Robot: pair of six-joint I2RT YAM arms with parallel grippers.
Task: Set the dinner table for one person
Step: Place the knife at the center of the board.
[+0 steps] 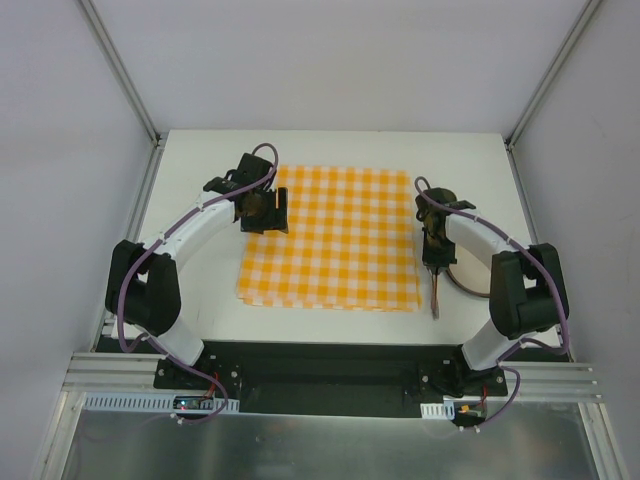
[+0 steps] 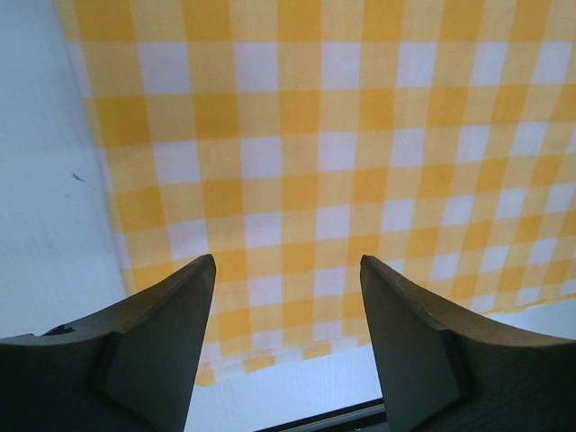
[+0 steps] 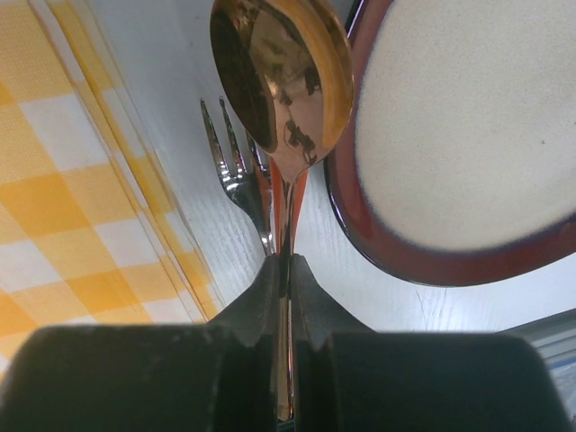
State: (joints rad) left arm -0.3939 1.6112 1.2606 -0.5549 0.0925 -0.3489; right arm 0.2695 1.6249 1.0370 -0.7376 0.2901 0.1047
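The dinner table (image 1: 330, 150) is a wide white top with an orange-and-white checked cloth (image 1: 335, 240) spread flat in its middle. My right gripper (image 1: 437, 266) hangs just right of the cloth, shut on the handle of a copper-coloured spoon (image 3: 283, 81). The spoon's bowl points away from the fingers (image 3: 261, 288), held above the table. Under it a silver fork (image 3: 236, 171) lies on the table between the cloth's edge (image 3: 72, 225) and a red-rimmed plate (image 3: 468, 135). My left gripper (image 2: 286, 270) stands open over the cloth's left edge (image 2: 297, 162), with nothing between its fingers.
The plate's rim (image 1: 468, 287) shows only as a brown arc under the right arm. Grey walls and metal posts enclose the table on three sides. A black base rail (image 1: 330, 365) runs along the near edge between the arms.
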